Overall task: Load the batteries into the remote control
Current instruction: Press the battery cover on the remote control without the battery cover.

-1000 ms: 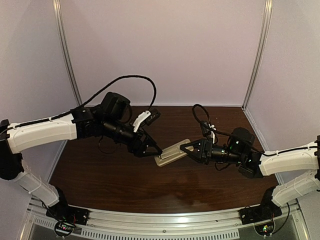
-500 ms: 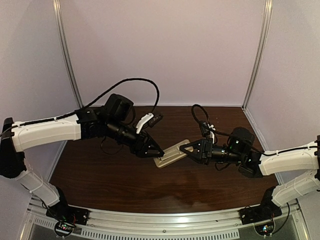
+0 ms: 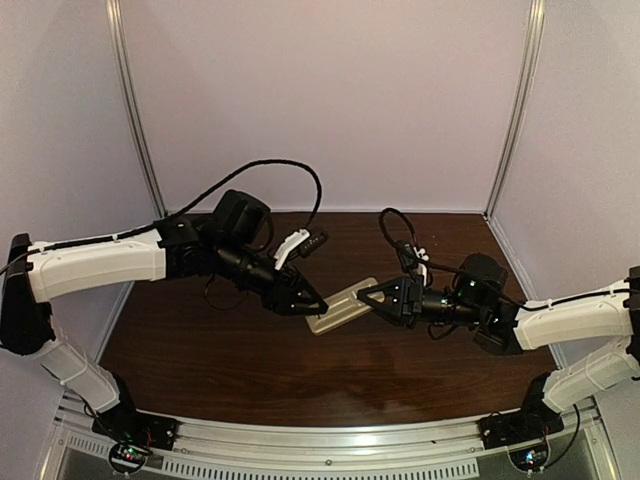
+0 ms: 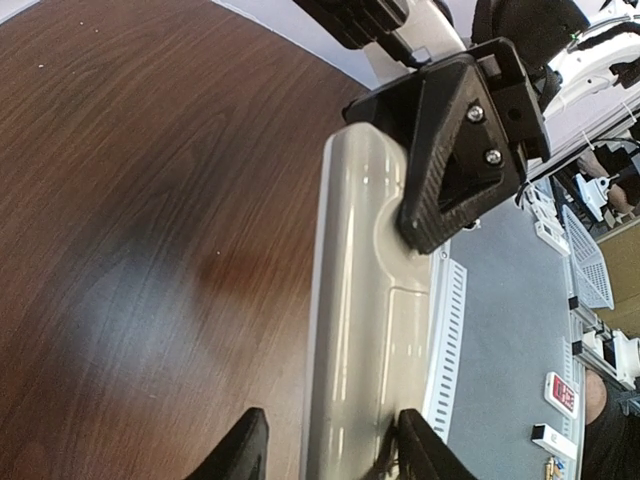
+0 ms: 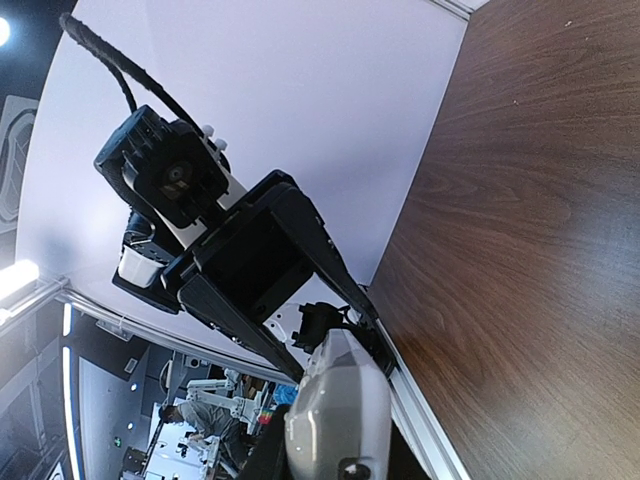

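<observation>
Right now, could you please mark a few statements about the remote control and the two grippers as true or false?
1. The right gripper holds one end of the remote control. True.
2. The remote control's buttons face the top camera. False: its plain beige back shows there.
3. The left gripper has a finger on each side of the remote control. True.
4. An orange battery lies beside the remote control. False: no battery shows in any view.
</observation>
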`<move>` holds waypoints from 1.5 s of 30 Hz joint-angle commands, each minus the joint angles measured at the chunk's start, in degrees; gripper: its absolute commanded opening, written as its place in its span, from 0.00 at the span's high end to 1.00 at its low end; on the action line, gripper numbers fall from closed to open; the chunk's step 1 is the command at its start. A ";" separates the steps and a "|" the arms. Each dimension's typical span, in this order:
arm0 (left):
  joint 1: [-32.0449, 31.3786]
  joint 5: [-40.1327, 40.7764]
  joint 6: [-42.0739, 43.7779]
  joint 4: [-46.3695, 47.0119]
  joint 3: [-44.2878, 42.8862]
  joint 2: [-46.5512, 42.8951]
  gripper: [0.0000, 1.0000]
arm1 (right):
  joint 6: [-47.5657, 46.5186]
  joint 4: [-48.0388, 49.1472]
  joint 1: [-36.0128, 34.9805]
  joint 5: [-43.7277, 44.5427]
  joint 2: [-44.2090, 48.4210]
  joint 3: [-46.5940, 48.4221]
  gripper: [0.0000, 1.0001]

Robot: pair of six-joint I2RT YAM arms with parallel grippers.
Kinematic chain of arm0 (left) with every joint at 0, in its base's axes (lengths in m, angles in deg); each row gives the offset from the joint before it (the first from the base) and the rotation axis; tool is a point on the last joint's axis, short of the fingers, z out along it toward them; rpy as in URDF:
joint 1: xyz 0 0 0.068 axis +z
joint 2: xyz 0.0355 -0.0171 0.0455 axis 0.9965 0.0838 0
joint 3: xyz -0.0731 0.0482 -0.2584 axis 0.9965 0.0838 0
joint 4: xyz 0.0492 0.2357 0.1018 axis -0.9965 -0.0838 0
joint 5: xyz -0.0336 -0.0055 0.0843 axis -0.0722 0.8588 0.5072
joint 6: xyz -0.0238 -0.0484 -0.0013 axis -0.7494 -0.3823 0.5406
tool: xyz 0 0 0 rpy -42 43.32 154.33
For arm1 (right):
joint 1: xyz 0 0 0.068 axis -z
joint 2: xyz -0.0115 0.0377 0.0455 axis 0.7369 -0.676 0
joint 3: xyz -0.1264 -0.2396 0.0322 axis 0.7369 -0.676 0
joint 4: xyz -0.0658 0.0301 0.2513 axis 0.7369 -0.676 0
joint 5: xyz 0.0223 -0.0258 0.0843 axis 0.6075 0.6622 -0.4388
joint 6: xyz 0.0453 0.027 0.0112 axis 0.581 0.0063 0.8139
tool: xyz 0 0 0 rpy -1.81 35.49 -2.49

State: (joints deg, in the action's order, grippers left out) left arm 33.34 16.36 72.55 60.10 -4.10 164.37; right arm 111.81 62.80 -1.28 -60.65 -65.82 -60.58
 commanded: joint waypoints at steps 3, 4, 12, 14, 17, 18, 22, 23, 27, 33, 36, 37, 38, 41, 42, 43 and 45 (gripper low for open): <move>-0.15 1.76 1.96 -2.11 -1.46 1.84 0.59 | 2.16 7.61 0.32 -1.65 -0.27 0.64 1.00; -0.27 2.10 2.13 -2.54 -1.55 2.00 0.59 | 2.29 7.81 0.28 -1.61 -0.23 0.66 1.00; -2.93 8.11 5.27 -6.39 -3.37 4.32 0.63 | 3.93 11.14 0.32 -2.02 -0.27 0.30 1.00; -3.06 9.17 5.73 -7.00 -3.56 4.58 0.64 | 4.03 11.57 0.28 -2.32 -0.22 0.39 1.00; -3.11 11.01 6.82 -8.37 -4.06 4.60 0.64 | 3.78 10.98 0.31 -2.60 0.28 0.63 1.00; -3.10 11.46 7.26 -8.84 -4.22 4.59 0.64 | 3.41 10.29 0.31 -2.62 0.50 0.81 1.00; -3.19 12.05 8.52 -10.62 -4.09 4.41 0.63 | 2.39 8.63 0.41 -2.45 1.56 1.34 1.00; -3.29 12.06 8.85 -11.00 -3.91 4.23 0.63 | 2.40 8.59 0.46 -2.40 1.66 1.36 1.00; -3.43 12.04 9.27 -11.61 -2.48 3.24 0.62 | 2.44 8.49 0.69 -2.35 2.05 1.28 1.00; -3.78 12.57 10.33 -12.70 -1.52 2.54 0.61 | 2.93 8.82 1.26 -2.82 2.06 1.40 1.00; -3.70 13.09 10.58 -13.07 -1.34 2.53 0.61 | 3.38 9.62 1.42 -3.07 1.99 1.36 1.00; -3.77 13.08 10.69 -13.12 -1.27 2.49 0.61 | 3.91 10.48 1.50 -3.26 1.82 1.18 1.00; -3.78 13.35 10.79 -13.25 -1.25 2.45 0.61 | 4.48 11.34 1.57 -3.38 1.74 1.05 1.00; -3.71 14.33 11.15 -13.85 -1.31 2.49 0.60 | 4.72 11.86 1.73 -3.71 1.76 1.01 1.00; -3.77 14.58 11.15 -13.89 -1.46 2.49 0.60 | 4.58 11.41 1.73 -3.76 1.94 1.09 1.00; -3.76 14.59 11.16 -13.85 -1.61 2.48 0.60 | 4.35 11.10 1.73 -3.72 1.97 1.16 1.00; -3.72 14.46 10.96 -13.86 -2.17 2.40 0.57 | 3.91 10.30 1.73 -3.85 1.97 1.26 1.00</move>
State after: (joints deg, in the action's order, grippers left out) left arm 29.62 26.53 82.06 51.86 -7.62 165.92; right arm 114.26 62.02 0.25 -62.51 -66.82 -61.34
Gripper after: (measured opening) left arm 0.410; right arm 0.202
